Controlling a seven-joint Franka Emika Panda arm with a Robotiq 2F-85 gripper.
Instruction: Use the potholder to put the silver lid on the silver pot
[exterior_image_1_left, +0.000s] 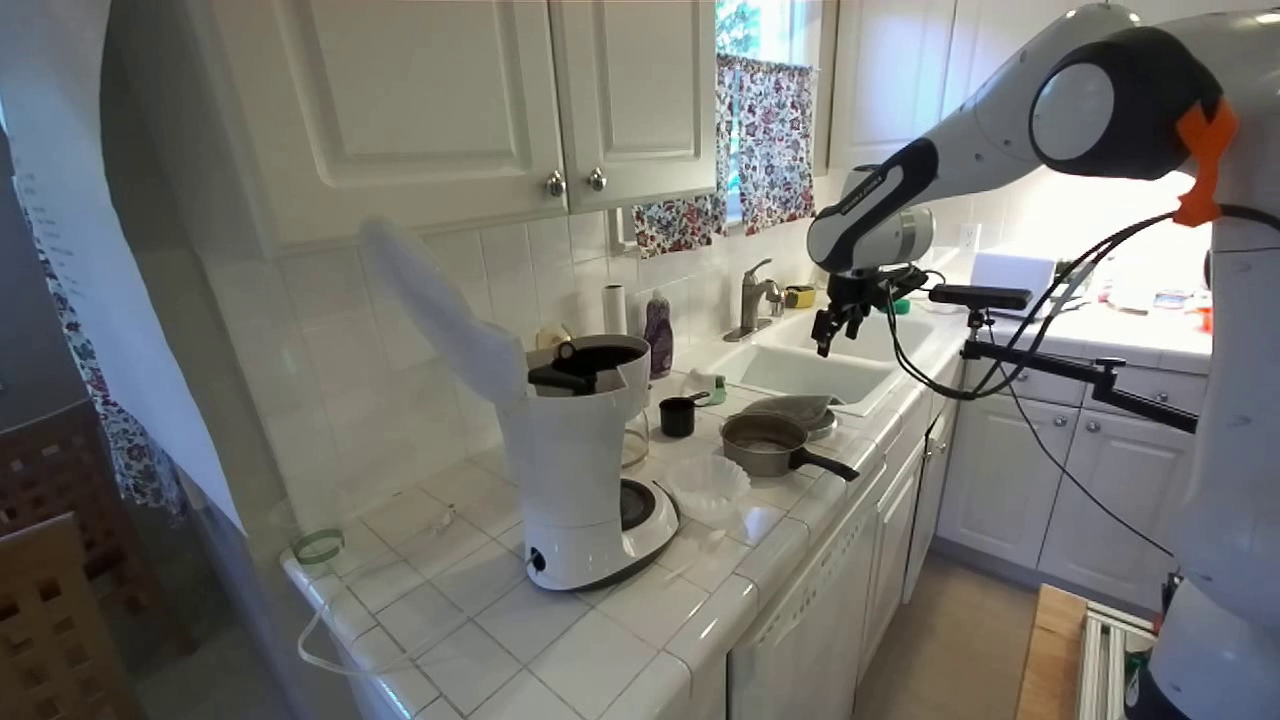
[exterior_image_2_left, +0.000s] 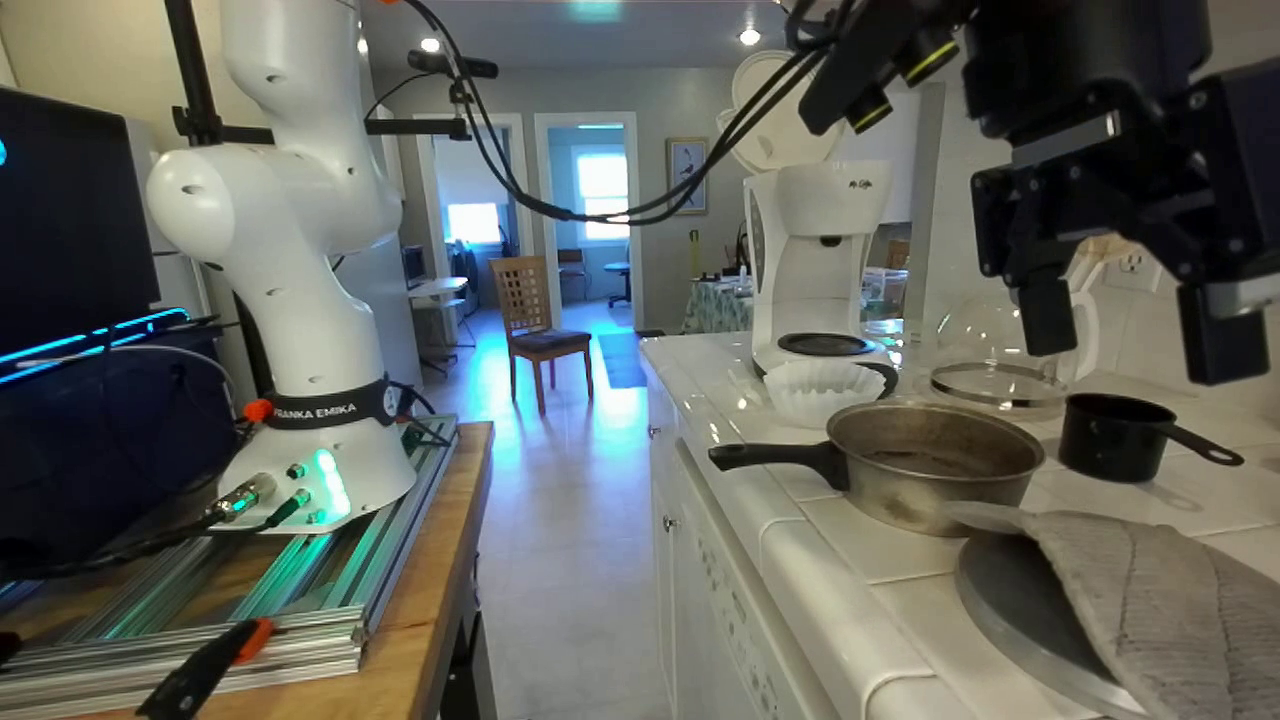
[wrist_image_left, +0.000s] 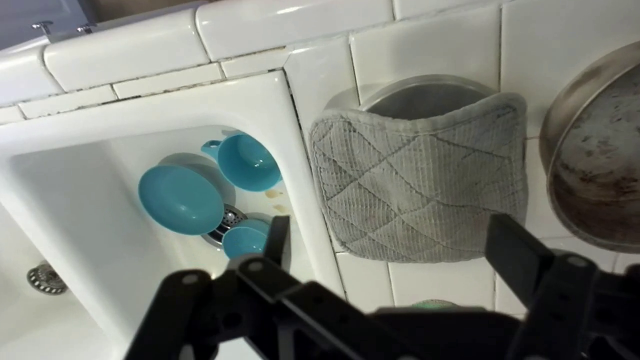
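Hand (wrist_image_left: 393, 241), jaws apart, empty. Quilted potholder (wrist_image_left: 420, 190), draped over silver lid (wrist_image_left: 425, 100). Step, apparently: approach; next: descend, grip both.

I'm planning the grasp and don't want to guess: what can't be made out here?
Potholder, in an exterior view: cut off by the right and bottom edges.
Silver lid, wrist view: the potholder covers most of it, middle included.
Silver pot, wrist view: cut off by the right edge.
Green thing, wrist view: the gripper hides all but a sliver; I can't tell what it is.
Front-panel markings, in an exterior view: too small to read.
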